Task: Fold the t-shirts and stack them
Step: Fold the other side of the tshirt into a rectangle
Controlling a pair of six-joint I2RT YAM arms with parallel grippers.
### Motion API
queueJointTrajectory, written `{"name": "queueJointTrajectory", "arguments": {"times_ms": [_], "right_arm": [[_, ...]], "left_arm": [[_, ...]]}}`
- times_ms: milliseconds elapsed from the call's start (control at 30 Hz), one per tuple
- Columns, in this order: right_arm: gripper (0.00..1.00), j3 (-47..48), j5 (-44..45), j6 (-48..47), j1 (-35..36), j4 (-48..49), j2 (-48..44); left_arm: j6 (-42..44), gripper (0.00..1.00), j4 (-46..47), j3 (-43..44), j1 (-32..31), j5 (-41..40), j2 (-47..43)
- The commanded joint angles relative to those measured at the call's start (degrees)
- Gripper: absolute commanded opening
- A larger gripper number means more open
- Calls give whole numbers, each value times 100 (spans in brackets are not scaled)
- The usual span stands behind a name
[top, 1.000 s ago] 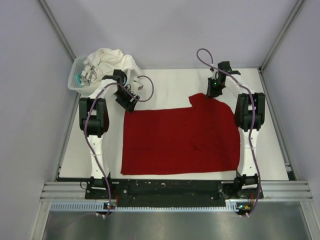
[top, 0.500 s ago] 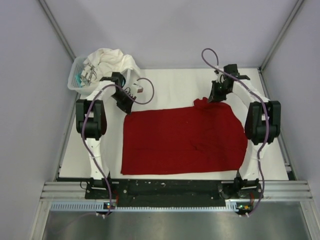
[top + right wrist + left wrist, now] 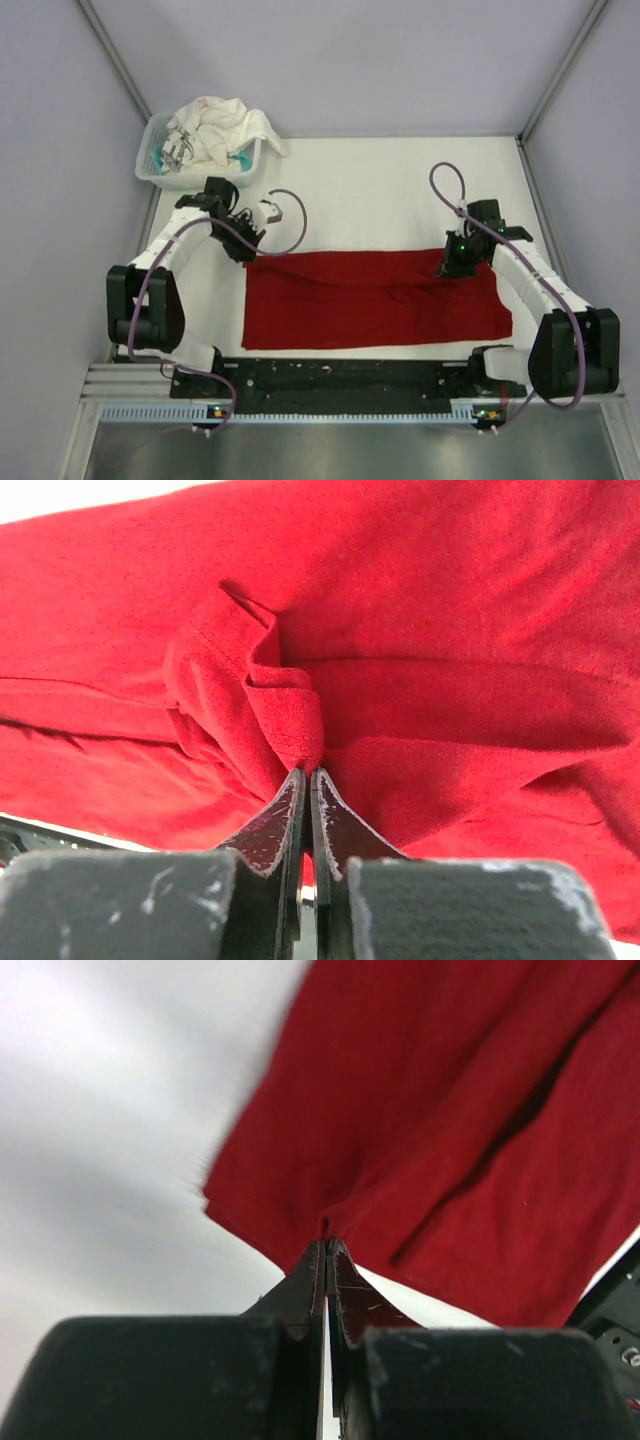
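**Two pinches, one straight fold**

We pinch the red shirt (image 3: 375, 300) along its far edge with the left gripper (image 3: 327, 1245) and right gripper (image 3: 308, 772). Each is pressed together on cloth, and they sit well apart so the fold runs straight. The shirt lies as a band across the near table (image 3: 360, 190). The white shirt (image 3: 215, 125) sits bunched in the far-left basket (image 3: 150, 172).

Soft, even light fills the top view; the white bench (image 3: 380, 190) is bright without glare, and shadows are faint. In the left wrist view the edge of the red t-shirt (image 3: 450, 1130) smears with blur; the right wrist view is sharper, its folds shaded darker.
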Motion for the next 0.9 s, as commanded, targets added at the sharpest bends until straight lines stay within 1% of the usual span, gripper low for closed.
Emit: {"name": "queueJointTrajectory", "arguments": {"times_ms": [0,167,300,467,633,700,767,800,833,867], "right_arm": [[0,-372,199,475,63,-137,-474],[0,-522,94,722,55,-243,-492],[0,-461,103,749,55,-453,-238],[0,-250,568,731,72,-717,-88],[0,40,1192,573,46,-1042,-193],[0,101,1246,450,28,-1165,-211],[0,67,1036,389,19,-1192,-158],[0,58,956,371,19,-1192,-45],[0,40,886,336,19,-1209,43],[4,58,833,327,19,-1236,157]], "left_arm": [[525,0,0,-622,-31,18,-165],[499,0,184,-816,-57,-228,54],[552,0,281,-807,-110,-483,99],[693,0,465,-860,-180,-878,99],[719,0,677,-834,-268,-1195,169],[798,0,615,-860,-347,-1213,186],[894,0,598,-982,-426,-1240,169],[947,2,598,-1044,-435,-1274,160],[974,8,598,-1088,-444,-1283,169],[1000,16,563,-1097,-444,-1292,169]]}}
